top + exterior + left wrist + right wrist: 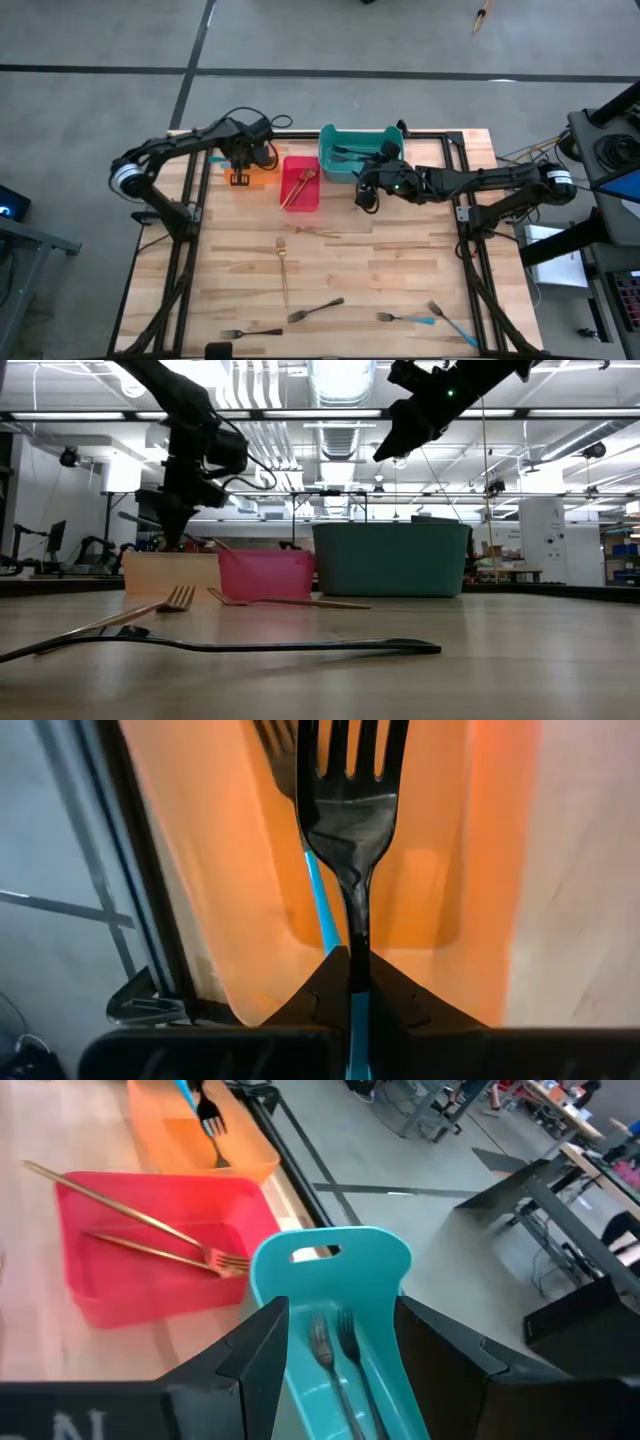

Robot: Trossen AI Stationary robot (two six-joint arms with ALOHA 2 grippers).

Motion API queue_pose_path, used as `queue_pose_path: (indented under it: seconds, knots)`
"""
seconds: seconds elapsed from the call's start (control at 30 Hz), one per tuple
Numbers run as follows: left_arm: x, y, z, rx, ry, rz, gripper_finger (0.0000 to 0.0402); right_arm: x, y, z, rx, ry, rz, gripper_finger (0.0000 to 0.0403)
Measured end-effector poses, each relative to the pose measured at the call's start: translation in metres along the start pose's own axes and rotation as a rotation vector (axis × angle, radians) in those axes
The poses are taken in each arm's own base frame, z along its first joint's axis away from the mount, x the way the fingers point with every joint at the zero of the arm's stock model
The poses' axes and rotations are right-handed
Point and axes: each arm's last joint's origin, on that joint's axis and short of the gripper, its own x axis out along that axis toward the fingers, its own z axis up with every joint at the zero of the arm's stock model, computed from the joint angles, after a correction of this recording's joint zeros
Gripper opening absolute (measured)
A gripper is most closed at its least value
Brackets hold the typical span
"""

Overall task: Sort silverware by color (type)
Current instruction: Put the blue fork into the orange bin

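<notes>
My left gripper (240, 166) hangs over the orange bin (262, 178) at the table's far left, shut on a fork with a dark head and a blue handle (350, 810). A second blue-handled fork (318, 895) lies in that bin. The red bin (300, 184) holds two gold forks (160, 1245). The teal bin (355, 150) holds dark forks (335, 1355). My right gripper (366, 194) hovers open at the teal bin's near end, touching nothing. Gold (284, 265), dark (315, 310) and blue-handled (447, 323) forks lie loose on the table. My left gripper pinches the fork between its two fingers where the dark neck meets the blue handle (355, 970). The fingers come steeply from above and lie along the fork. The fork sticks out past the fingertips, tines down over the orange bin's floor (400, 890); whether they touch it I cannot tell.
The three bins stand side by side along the far edge. More dark forks (250, 332) (395, 317) lie near the front edge and a gold fork (316, 232) lies mid-table. A black frame (190, 215) borders the table's left and right sides.
</notes>
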Motion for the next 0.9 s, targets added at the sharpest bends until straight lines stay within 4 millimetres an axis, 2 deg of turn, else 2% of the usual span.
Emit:
queue_pose_path:
  seconds: [0.33, 0.6, 0.9]
  knots:
    - [0.020, 0.034, 0.009, -0.013, 0.050, -0.074, 0.0000, 0.007, -0.010, -0.006, 0.013, 0.029, -0.027, 0.0176]
    - [0.032, 0.039, 0.016, -0.055, 0.049, -0.165, 0.0000, 0.008, -0.011, -0.007, 0.010, 0.040, -0.029, 0.0176]
    - [0.033, 0.041, 0.017, -0.084, 0.047, -0.163, 0.0000, 0.008, -0.011, -0.007, 0.010, 0.039, -0.028, 0.0176]
